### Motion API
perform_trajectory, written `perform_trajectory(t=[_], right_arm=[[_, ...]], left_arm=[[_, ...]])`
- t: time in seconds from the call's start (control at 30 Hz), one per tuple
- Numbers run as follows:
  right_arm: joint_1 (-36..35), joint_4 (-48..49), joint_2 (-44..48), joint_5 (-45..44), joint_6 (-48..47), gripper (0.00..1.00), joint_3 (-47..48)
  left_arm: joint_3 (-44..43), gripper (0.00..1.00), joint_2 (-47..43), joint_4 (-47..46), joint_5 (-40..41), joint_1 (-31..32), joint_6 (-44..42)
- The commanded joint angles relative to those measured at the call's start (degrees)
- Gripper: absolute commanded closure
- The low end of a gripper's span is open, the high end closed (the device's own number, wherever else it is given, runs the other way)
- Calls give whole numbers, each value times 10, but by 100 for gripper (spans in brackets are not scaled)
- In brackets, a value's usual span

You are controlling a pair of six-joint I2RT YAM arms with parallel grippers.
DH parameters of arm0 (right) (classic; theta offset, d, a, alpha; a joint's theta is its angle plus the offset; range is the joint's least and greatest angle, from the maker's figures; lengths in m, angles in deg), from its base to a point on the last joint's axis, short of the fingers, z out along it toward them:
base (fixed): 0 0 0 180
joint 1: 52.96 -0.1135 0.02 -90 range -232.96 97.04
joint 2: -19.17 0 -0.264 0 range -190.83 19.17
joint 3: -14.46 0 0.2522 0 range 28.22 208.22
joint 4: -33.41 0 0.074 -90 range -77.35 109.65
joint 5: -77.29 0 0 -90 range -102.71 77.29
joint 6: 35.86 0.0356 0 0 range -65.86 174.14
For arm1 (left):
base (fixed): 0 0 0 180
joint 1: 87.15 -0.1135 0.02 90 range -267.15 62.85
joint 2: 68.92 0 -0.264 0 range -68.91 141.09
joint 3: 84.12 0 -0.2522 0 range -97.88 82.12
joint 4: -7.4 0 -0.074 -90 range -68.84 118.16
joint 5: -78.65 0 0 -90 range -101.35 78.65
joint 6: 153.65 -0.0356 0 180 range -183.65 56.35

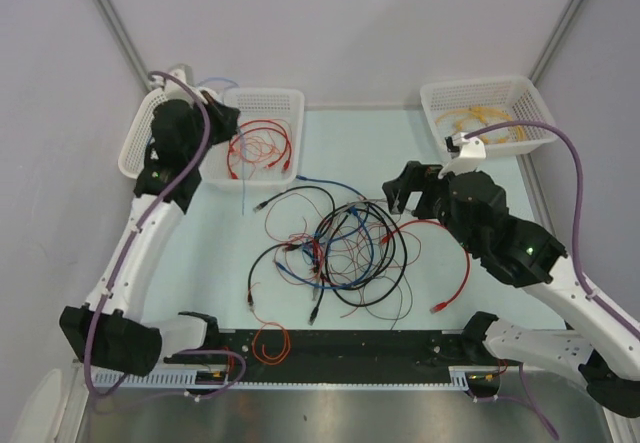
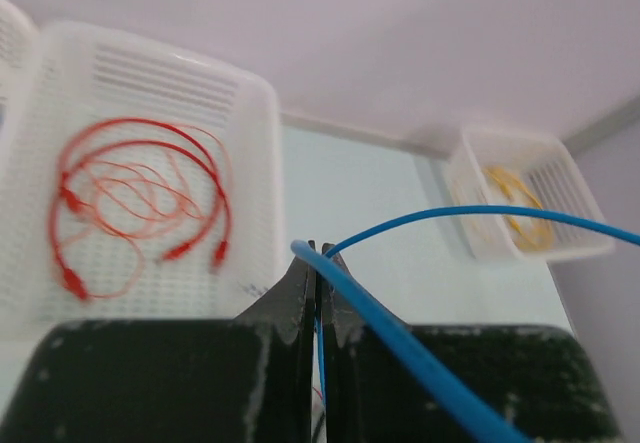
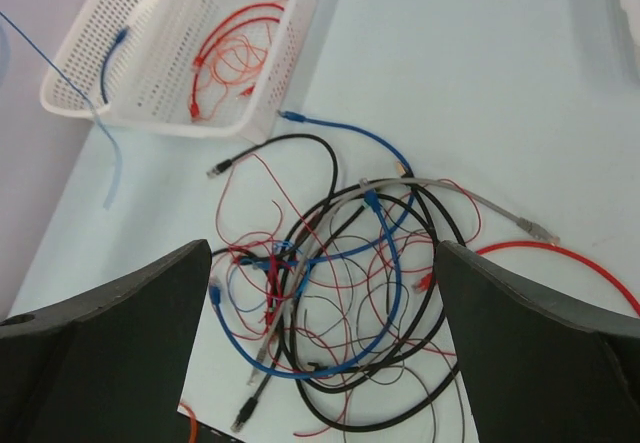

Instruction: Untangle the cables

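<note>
Cables (image 1: 325, 253) sprawl in thin, round, tangled loops.

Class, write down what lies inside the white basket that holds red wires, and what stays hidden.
Inside the basket lie looped red cables with plug ends and thinner reddish wire. The left gripper covers its left edge in the top view, so that corner is hidden.

Left arm (image 1: 140, 243) reaches far left, left hand (image 2: 318, 261) clamped shut; right arm (image 1: 520, 251) bent inward, right hand (image 3: 320, 251) spread wide
</note>
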Motion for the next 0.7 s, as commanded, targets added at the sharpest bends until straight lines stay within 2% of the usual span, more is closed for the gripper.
perform_trajectory(t=[0.0, 0.1, 0.23, 0.43, 0.67], right_arm=[[9, 23, -3, 10, 2, 0, -30], [16, 45, -11, 30, 8, 0, -54], [29, 66, -25, 39, 4, 0, -80], [91, 103, -47, 93, -3, 0, -112], [128, 121, -52, 122, -19, 0, -133]], left_arm=[[-112, 100, 58, 27, 53, -78, 7], [-189, 100, 114, 21, 96, -108, -8], [-318, 100, 210, 27, 196, -128, -31], [-409, 100, 345, 31, 245, -172, -29], [-481, 100, 459, 26, 341, -174, -65]])
